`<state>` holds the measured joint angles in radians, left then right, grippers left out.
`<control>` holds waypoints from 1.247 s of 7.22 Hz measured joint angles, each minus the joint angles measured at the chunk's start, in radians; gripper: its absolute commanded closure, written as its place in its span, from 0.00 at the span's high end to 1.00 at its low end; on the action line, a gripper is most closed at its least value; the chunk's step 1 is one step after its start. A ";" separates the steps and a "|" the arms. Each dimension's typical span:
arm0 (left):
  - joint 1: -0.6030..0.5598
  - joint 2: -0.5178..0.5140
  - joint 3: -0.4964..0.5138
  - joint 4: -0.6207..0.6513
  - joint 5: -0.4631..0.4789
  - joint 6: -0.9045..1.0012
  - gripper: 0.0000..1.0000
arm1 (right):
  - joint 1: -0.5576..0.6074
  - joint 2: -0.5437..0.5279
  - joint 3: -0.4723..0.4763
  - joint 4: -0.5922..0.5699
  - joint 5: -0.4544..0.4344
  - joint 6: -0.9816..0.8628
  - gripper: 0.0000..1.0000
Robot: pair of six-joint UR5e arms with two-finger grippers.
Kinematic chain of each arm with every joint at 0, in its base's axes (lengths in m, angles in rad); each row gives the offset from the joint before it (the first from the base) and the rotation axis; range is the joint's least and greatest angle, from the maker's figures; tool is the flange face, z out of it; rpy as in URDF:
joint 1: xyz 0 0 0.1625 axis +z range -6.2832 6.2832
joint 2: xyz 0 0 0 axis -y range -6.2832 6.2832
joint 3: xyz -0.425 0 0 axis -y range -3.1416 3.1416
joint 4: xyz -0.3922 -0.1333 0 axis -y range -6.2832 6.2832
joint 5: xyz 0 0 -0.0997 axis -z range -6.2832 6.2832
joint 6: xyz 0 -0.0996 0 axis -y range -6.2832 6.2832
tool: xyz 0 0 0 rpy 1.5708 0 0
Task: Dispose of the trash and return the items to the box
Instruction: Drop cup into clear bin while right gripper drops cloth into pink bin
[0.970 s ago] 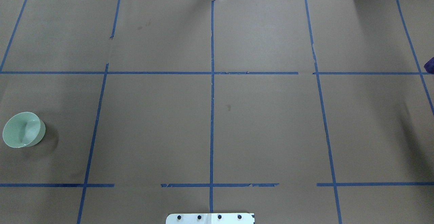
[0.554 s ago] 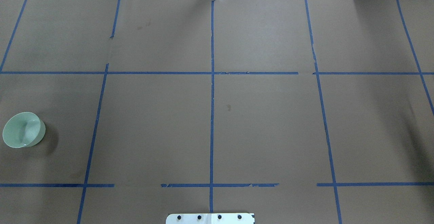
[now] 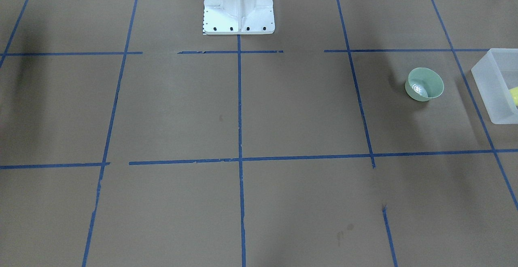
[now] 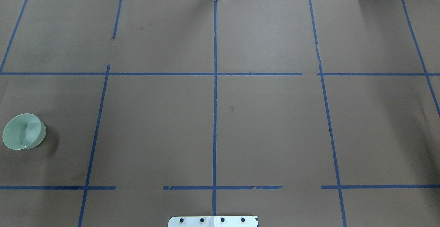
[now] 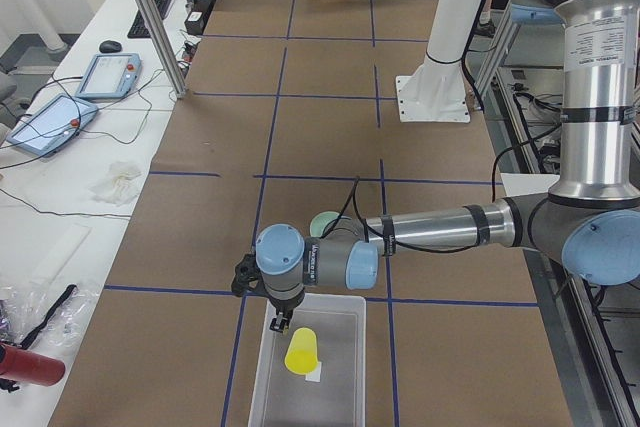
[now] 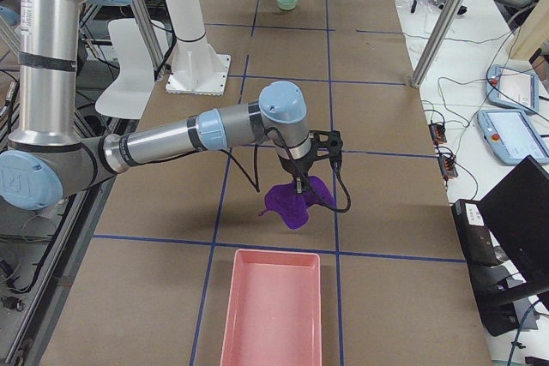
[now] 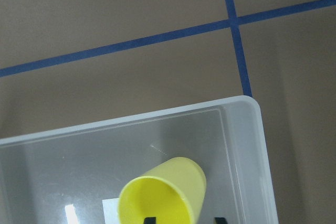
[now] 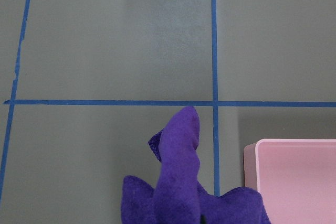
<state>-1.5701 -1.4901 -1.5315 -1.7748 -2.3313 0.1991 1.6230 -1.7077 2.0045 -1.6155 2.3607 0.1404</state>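
Observation:
The yellow cup [image 7: 163,192] lies on its side inside the frosted box [image 7: 247,145]. My left gripper [image 5: 279,327] hangs just above it, open, and its fingertips [image 7: 149,219] show at the bottom edge, one over the cup's mouth and one beside the cup. The mint-green bowl [image 4: 24,131] stands upright on the table beside the box [image 3: 491,81], apart from it. My right gripper [image 6: 298,186] is shut on a purple cloth [image 6: 292,203] and holds it above the table. The cloth [image 8: 181,182] hides the fingers in the right wrist view.
A pink tray [image 6: 270,306] lies on the table a little beyond the hanging cloth and also shows in the right wrist view [image 8: 294,182]. The white robot base [image 3: 238,8] stands at the table's middle edge. Blue tape lines cross the brown paper.
A bit of the purple cloth showed at the right edge of the overhead view one second ago; it has moved out of that view. The bowl has not moved.

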 measured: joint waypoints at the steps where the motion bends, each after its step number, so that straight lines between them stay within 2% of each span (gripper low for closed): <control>1: 0.000 0.000 -0.053 -0.001 0.000 -0.010 1.00 | 0.007 -0.007 0.002 -0.004 0.000 -0.020 0.00; 3: 0.018 -0.005 -0.183 -0.004 0.000 -0.134 1.00 | 0.037 -0.022 -0.005 -0.030 -0.004 -0.105 0.00; 5: 0.082 -0.009 -0.294 -0.008 0.001 -0.284 1.00 | 0.096 -0.021 -0.071 -0.073 -0.048 -0.301 0.00; 7: 0.154 -0.011 -0.345 -0.029 0.005 -0.362 1.00 | 0.131 -0.014 -0.182 -0.073 -0.097 -0.453 0.00; 8: 0.171 -0.010 -0.346 -0.051 0.007 -0.377 1.00 | 0.142 -0.009 -0.262 -0.040 -0.108 -0.500 0.00; 9: 0.183 -0.006 -0.340 -0.067 0.009 -0.383 1.00 | 0.152 -0.002 -0.369 0.051 -0.117 -0.522 0.03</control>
<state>-1.3874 -1.4965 -1.8713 -1.8417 -2.3222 -0.1839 1.7748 -1.7096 1.6359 -1.5648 2.2438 -0.3812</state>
